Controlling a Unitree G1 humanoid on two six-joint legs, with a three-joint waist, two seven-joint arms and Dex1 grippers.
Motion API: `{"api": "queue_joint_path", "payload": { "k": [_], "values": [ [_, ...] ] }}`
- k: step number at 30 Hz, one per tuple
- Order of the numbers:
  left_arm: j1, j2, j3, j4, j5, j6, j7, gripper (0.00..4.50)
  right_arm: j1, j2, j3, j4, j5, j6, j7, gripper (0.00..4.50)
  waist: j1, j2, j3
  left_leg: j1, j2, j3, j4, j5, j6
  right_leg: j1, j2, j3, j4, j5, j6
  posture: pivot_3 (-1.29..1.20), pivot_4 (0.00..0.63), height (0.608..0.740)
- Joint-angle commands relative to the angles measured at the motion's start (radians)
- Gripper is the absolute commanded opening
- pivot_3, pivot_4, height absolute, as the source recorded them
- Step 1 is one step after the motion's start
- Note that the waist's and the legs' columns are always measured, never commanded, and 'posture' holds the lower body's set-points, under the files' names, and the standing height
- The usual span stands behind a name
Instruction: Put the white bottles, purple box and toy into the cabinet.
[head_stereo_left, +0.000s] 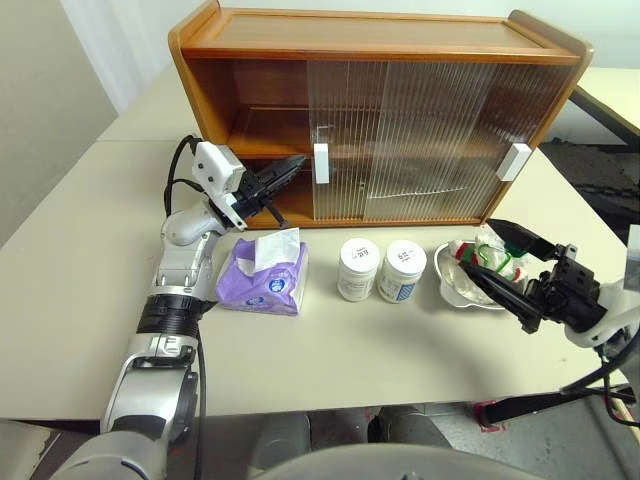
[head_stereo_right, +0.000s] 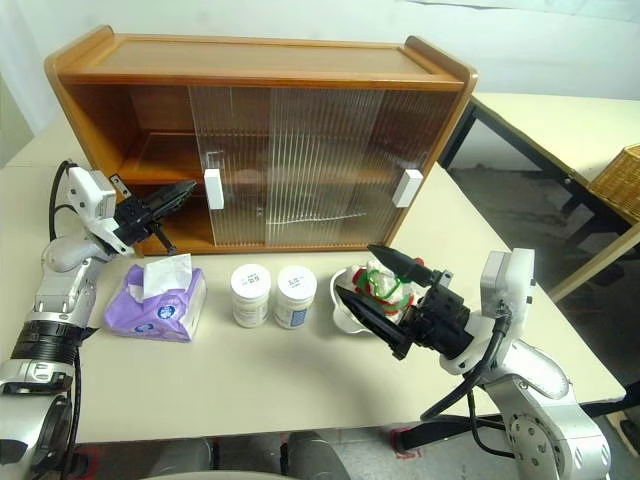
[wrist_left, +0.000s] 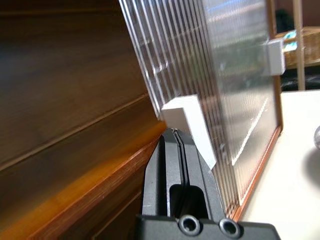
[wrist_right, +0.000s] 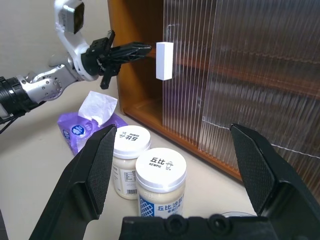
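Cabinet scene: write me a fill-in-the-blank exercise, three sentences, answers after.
1. The left gripper is ____, its tips beside the white handle of the cabinet.
2. The right gripper is ____, near the toy.
3. The two white bottles stand between the toy's dish and the ____ box.

Answers: shut; open; purple

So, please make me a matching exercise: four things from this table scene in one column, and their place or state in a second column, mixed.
Things:
1. soft lavender-purple tissue pack
2. small white plush toy
3. left hand
4. right hand

Places or states:
A. fingers spread wide, near the dish
B. lying on the table, left of the two white jars
C. fingers shut, by a white door handle
D. sitting in a shallow white dish

Pairs: 1-B, 2-D, 3-C, 4-A
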Motion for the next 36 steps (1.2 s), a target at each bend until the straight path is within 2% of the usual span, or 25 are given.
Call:
{"api": "queue_joint_path", "payload": {
  "k": [1,8,31,36],
  "values": [
    [-0.021,-0.018,-0.035,0.033,0.045,-0.009,0.022,0.05,-0.008,-0.015,-0.017,-0.024,0.02,0.02,-0.008,4.5,0.0,0.0,0.0,0.0,0.0,0.0,0.0,0.0,0.0,0.0,0.0,0.0,0.0,0.0,0.0,0.04,0.0,0.74],
    [-0.058,-0.041,-0.062,0.072,0.086,-0.03,0.048,0.05,-0.012,-0.01,-0.01,-0.022,0.007,0.016,-0.013,4.5,-0.002,0.0,0.0,0.0,-0.001,0.0,0.0,0.0,0.0,0.0,0.0,0.0,-0.001,0.0,0.001,0.03,0.0,0.74],
    [-0.178,-0.148,-0.13,0.189,0.091,-0.082,0.022,0.05,0.094,0.038,-0.039,0.022,-0.042,-0.095,0.051,4.5,-0.019,0.002,-0.001,-0.003,-0.001,0.0,0.0,-0.001,0.002,0.001,0.0,0.0,-0.007,0.003,0.015,-0.02,0.0,0.74],
    [-0.188,-0.132,-0.11,0.172,0.083,-0.064,0.028,0.05,0.104,0.035,-0.058,0.025,-0.035,-0.1,0.062,4.5,-0.019,0.004,-0.002,-0.005,0.0,0.0,0.0,-0.001,0.003,0.001,0.0,0.0,-0.014,0.005,0.015,-0.02,0.0,0.74]
  ]
}}
